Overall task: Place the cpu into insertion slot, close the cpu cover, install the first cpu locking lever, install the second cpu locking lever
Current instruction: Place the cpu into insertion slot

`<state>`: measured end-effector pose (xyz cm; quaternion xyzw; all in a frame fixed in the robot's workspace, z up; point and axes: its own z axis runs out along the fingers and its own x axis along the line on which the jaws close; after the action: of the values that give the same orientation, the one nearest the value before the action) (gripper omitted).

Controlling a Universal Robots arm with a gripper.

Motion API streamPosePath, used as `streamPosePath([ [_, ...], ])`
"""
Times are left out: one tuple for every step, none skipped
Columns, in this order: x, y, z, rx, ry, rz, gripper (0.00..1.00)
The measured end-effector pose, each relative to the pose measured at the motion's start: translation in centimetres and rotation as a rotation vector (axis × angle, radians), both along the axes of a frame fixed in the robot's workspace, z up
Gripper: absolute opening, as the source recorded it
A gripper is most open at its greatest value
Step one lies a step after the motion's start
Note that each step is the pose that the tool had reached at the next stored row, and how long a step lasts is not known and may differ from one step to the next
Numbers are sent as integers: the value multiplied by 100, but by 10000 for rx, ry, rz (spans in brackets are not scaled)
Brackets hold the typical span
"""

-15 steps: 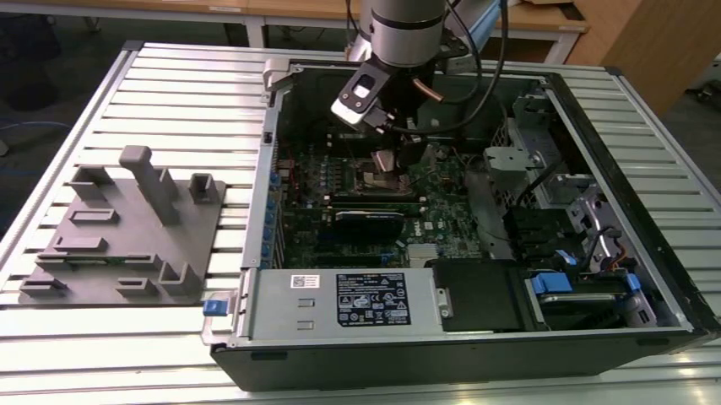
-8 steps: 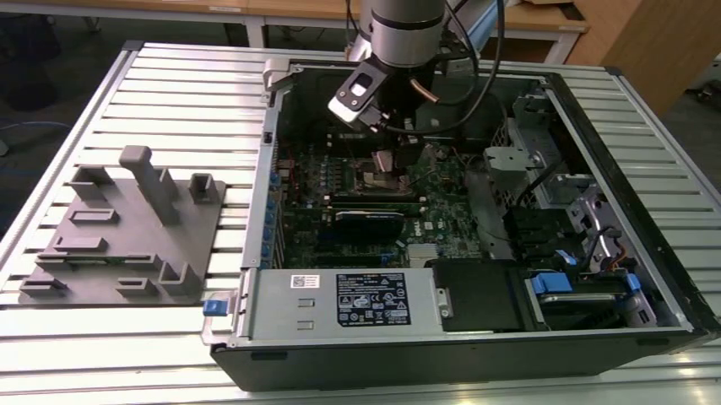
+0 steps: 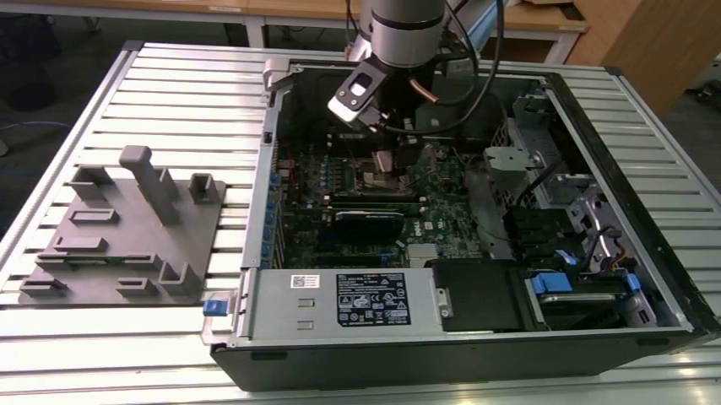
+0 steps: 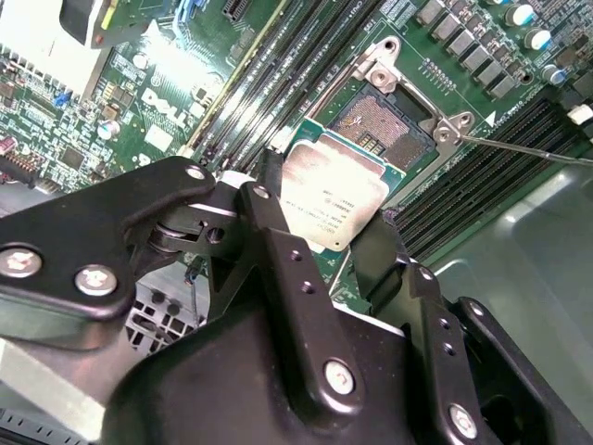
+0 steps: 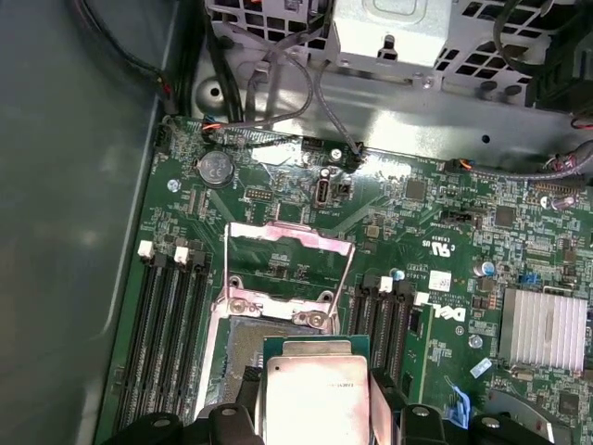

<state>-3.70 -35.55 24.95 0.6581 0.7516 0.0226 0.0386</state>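
A grey fixture block [image 3: 118,232] rests on the slatted table [image 3: 181,93] beside the open computer case [image 3: 451,364].

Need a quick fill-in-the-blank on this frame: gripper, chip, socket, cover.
The black gripper is ___ on the silvery-grey square cpu.
The gold-tan square insertion slot lies ___.
The dark-silver metal-frame cpu cover stands ___.
Missing: shut; empty; open.
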Motion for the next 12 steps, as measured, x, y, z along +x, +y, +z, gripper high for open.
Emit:
streamPosePath([
  [0, 0, -1, 0, 0, -143, 54],
  [0, 0, -3, -1, 1, -321, 54],
  [0, 0, -4, 0, 1, -500, 54],
  [0, 0, -5, 0, 1, -674, 54],
  [0, 0, -6, 0, 0, -850, 54],
  [0, 0, -7, -1, 1, -1029, 54],
  [0, 0, -9, -1, 1, -1210, 54],
  [0, 0, -10, 0, 1, -1389, 54],
  [0, -1, -10, -1, 1, -1559, 54],
  [-1, -1, -10, 0, 1, -1620, 54],
  [-1, -1, -10, 0, 0, -1622, 54],
  [-1, -1, -10, -1, 1, -1624, 54],
])
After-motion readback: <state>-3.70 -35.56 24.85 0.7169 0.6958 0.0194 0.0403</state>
